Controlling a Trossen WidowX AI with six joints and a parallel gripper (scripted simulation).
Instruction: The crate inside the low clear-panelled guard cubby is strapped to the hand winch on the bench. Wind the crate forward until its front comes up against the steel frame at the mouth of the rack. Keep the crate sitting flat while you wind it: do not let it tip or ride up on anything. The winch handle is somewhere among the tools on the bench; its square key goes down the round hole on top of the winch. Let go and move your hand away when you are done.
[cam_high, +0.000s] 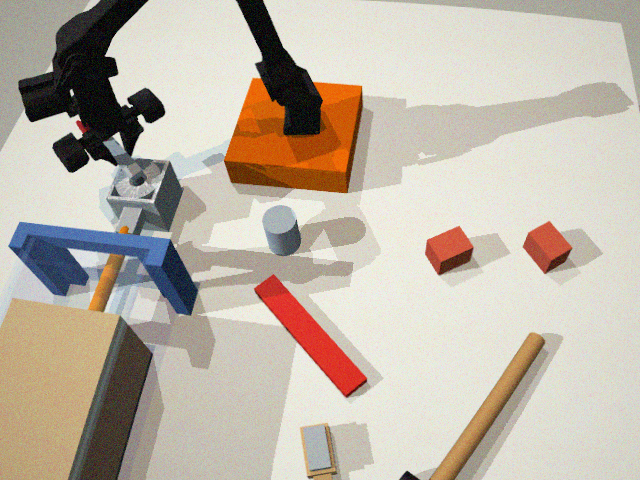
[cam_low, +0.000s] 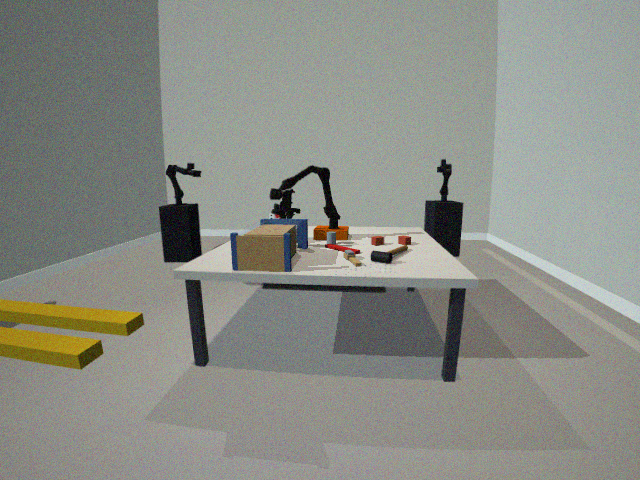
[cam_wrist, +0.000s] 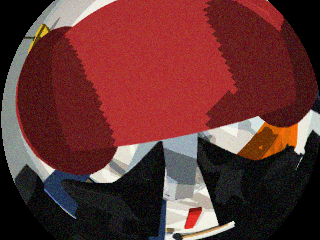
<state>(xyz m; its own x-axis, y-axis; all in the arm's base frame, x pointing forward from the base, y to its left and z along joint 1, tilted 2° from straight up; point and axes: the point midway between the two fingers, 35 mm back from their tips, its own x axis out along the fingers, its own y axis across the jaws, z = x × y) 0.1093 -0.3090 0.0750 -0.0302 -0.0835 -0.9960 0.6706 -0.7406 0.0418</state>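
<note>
The winch (cam_high: 166, 204) is a grey open-topped box behind the blue frame. The winch handle (cam_high: 114, 148) (cam_wrist: 155, 75) has a grey shank and a big red grip; its lower end meets the hub on top of the winch. My gripper (cam_high: 122, 155) (cam_wrist: 179, 143) is shut on the grey shank, just above the winch. The tan crate (cam_high: 51, 372) (cam_low: 263, 253) sits flat, a gap in front of the blue steel frame (cam_high: 93, 238) (cam_low: 303, 235). An orange strap (cam_high: 107, 281) runs from the crate under the frame's crossbar towards the winch. The key's seating is hidden.
An orange base block (cam_high: 294, 178) (cam_low: 330, 233) bears the arm. A grey cylinder (cam_high: 282, 232), a red bar (cam_high: 312, 335), two red blocks (cam_high: 448, 250) (cam_high: 546, 246), a wooden-handled mallet (cam_high: 488, 408) (cam_low: 381, 256) and a small wooden-handled tool (cam_high: 316, 448) lie to the right.
</note>
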